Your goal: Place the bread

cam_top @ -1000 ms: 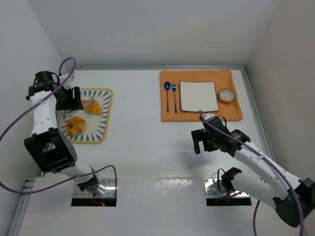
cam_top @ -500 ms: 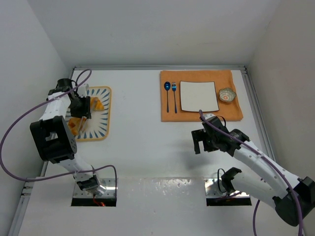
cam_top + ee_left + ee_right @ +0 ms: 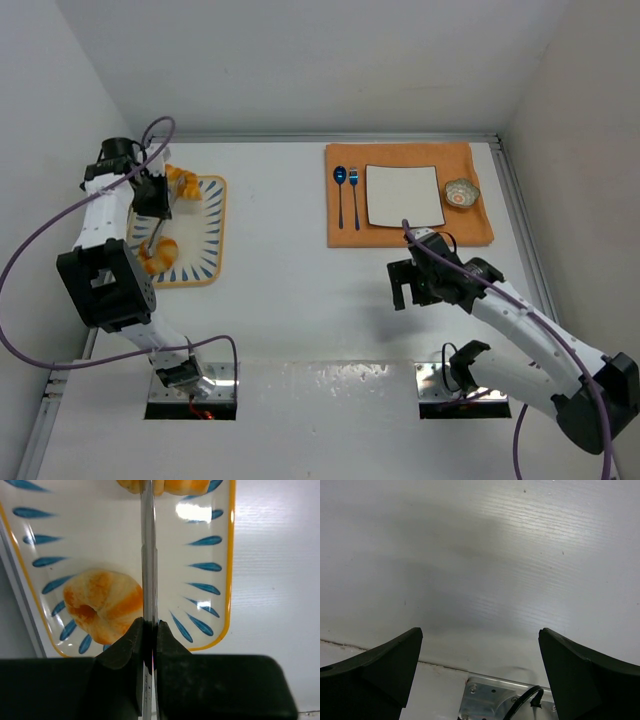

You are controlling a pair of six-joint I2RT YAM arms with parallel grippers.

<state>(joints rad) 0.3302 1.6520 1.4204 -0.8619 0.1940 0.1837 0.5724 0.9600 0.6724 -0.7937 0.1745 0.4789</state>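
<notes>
Looking down, the big white worktop (image 3: 280, 260) has an orange mat (image 3: 370, 237) with a white plate (image 3: 404, 195) on the right. On the left is a blue-striped tray (image 3: 205, 240). 1 round bun (image 3: 102, 607) sits on the tray. The long stripy bread (image 3: 181, 183) is at the tray's far end, at the tip of a thin metal strip (image 3: 147, 555). The left tool (image 3: 150, 626) is pinched tight on that strip. The right tool (image 3: 480, 632) is spread wide and holds nothing. I think the bread goes on the plate, so go slowly, squeeze firmly, and pass high over the spoon (image 3: 340, 200).
</notes>
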